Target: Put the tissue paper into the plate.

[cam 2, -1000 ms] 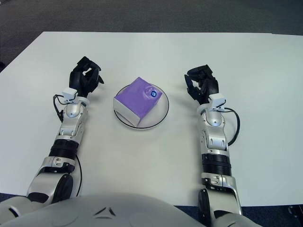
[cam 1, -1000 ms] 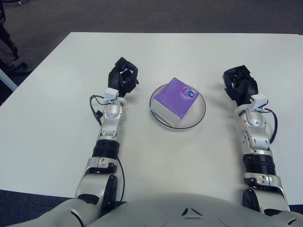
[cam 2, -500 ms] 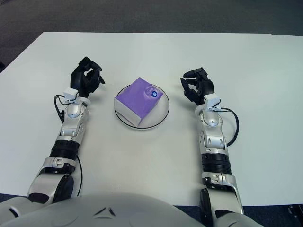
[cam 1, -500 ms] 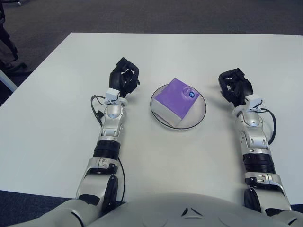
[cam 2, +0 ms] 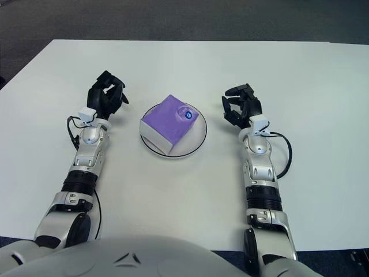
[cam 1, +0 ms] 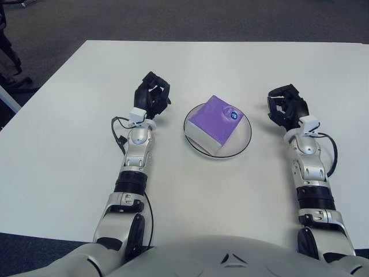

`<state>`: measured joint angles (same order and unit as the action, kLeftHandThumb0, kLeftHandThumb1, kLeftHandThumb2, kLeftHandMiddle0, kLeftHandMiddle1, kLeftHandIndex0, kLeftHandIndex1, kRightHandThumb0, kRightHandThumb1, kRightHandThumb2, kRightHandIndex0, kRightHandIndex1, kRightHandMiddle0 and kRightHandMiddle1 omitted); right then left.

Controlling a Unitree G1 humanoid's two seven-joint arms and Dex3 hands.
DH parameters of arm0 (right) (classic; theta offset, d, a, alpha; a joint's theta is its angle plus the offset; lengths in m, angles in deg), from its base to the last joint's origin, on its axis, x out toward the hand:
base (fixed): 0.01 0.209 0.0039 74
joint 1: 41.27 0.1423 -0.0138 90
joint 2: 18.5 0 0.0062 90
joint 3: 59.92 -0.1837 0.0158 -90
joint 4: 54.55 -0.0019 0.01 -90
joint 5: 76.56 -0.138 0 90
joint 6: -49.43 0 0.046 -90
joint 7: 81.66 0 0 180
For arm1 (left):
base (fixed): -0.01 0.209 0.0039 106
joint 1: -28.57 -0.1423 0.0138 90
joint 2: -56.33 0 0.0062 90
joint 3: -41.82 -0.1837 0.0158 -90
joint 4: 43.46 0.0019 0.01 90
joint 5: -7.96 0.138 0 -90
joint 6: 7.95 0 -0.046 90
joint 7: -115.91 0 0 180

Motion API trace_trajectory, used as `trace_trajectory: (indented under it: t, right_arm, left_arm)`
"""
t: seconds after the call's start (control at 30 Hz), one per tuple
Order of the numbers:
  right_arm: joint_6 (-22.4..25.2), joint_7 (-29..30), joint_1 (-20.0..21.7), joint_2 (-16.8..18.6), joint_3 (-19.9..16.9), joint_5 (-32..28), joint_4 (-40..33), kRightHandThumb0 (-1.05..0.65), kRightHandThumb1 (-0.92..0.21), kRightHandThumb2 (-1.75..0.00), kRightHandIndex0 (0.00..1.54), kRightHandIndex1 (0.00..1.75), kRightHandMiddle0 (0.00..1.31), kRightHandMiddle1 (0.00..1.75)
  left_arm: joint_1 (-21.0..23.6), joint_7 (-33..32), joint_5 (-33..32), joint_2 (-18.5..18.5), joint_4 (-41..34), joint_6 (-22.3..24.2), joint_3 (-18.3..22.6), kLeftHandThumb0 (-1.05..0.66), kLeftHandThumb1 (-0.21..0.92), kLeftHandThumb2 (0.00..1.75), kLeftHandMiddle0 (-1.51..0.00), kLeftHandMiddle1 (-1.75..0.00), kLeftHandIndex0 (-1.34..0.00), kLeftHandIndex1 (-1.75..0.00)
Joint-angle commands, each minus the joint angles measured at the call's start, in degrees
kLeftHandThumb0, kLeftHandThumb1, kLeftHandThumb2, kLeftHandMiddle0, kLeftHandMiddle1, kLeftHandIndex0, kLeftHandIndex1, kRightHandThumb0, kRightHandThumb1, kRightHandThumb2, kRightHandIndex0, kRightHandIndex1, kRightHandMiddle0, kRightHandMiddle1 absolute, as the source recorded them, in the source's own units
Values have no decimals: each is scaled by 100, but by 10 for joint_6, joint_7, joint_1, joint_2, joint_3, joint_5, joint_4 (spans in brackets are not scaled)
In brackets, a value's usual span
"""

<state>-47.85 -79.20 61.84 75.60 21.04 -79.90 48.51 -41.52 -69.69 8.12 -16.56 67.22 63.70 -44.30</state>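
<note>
A purple tissue pack (cam 1: 214,122) with a white side and a small blue round mark on top sits inside the white, dark-rimmed plate (cam 1: 241,141), near the middle of the white worktop (cam 1: 230,63). The pack lies turned at an angle, 1 corner reaching the plate's near-left rim. The left hand (cam 1: 152,98) is held above the worktop just left of the plate, its fingers curled in and holding nothing. The right hand (cam 1: 288,107) sits right of the plate, apart from it, fingers loosely spread and empty. The left eye view shows dark objects on the floor past the worktop's left edge; the right eye view leaves them out.
</note>
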Motion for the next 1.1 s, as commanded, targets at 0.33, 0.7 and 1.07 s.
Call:
trace_trajectory:
  t: [0.33, 0.7, 1.07]
  right_arm:
    - [-38, 16, -59, 39, 1, 3, 76, -1, -61, -85, 53, 150, 30, 167]
    - [-55, 20, -50, 38, -2, 1, 99, -1, -58, -90, 55, 152, 31, 166]
    - [-53, 21, -47, 35, 0, 5, 109, -1, -57, -91, 55, 152, 31, 166]
  left_arm:
    - [-63, 5, -8, 1, 59, 22, 10, -31, 92, 37, -89, -175, -64, -175]
    - [-59, 5, -12, 1, 67, 34, 12, -32, 92, 38, -89, -175, -64, -175]
    - [-55, 6, -13, -1, 74, 40, 13, -32, 92, 39, -90, -175, -65, -175]
